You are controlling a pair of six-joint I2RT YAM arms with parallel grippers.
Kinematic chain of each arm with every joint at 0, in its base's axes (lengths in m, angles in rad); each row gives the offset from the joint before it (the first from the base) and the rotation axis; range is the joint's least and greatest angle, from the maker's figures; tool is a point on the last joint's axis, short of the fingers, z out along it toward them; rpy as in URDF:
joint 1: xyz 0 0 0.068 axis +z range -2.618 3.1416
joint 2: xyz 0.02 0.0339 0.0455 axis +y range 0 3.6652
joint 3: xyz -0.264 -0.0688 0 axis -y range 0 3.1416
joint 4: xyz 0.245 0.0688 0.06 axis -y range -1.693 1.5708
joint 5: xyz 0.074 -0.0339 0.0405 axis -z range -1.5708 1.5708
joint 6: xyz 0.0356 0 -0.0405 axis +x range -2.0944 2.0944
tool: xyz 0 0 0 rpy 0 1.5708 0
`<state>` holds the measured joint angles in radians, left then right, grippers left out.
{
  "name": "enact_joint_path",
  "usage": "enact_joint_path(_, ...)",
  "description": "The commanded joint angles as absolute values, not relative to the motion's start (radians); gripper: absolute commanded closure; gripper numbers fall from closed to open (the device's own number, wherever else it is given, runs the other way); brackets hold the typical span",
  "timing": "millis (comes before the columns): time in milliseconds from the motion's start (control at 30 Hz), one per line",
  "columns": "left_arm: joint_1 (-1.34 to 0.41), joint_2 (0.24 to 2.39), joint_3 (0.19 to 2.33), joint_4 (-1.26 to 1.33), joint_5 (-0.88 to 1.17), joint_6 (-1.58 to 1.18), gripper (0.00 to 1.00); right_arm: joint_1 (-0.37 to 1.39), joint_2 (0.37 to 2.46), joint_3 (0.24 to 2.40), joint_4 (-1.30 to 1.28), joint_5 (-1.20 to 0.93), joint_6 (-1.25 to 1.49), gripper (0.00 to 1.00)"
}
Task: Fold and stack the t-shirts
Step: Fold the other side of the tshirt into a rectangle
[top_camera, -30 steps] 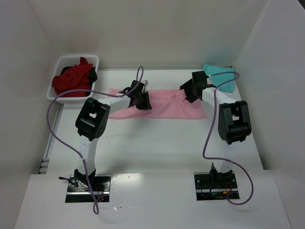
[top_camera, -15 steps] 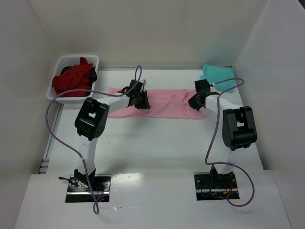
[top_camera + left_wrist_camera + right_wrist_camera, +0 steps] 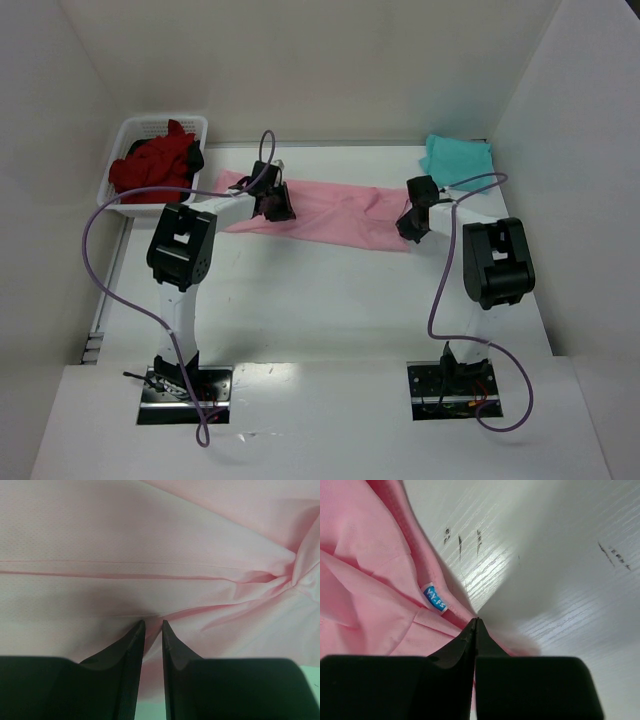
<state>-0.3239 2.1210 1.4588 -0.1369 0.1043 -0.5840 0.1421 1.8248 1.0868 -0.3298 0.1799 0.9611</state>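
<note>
A pink t-shirt (image 3: 335, 212) is spread on the table (image 3: 330, 300) between the left claw (image 3: 275, 208) and right claw (image 3: 410, 228), a teal t-shirt (image 3: 457, 158) beyond.

A white table (image 3: 330, 300) is sitting in the middle, and plain white walls are standing around it on three sides: a back wall (image 3: 330, 70), a left wall (image 3: 40, 220) and a right wall (image 3: 590, 200). A flat white board (image 3: 320, 430) is lying along the near edge. Light is shining on it and making a bright spot (image 3: 285, 370) at its far edge. Up close, the tabletop is showing fine wood lines and a few small dark scratches (image 3: 462, 540) — and a soft grey shadow is falling across it.
</note>
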Motion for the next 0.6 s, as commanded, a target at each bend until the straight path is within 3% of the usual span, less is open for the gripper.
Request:
enact_joint_path(0,-0.318,2.111,1.427,-0.202,0.060,-0.574,0.71,0.127,1.835,1.095,-0.373,0.219,0.939,0.98)
enact_joint_path(100,-0.318,2.101,1.437,-0.216,0.060,-0.563,0.69,0.127,1.772,1.060,-0.353,0.181,0.930,0.78)
enact_joint_path(200,-0.318,2.088,1.448,-0.229,0.069,-0.543,0.64,0.127,1.673,1.026,-0.322,0.130,0.903,0.46)
enact_joint_path(300,-0.318,2.074,1.462,-0.232,0.078,-0.541,0.58,0.127,1.607,1.016,-0.328,0.107,0.876,0.28)
enact_joint_path(567,-0.318,2.046,1.483,-0.242,0.078,-0.523,0.49,0.138,1.542,0.959,-0.341,0.002,0.802,0.11)
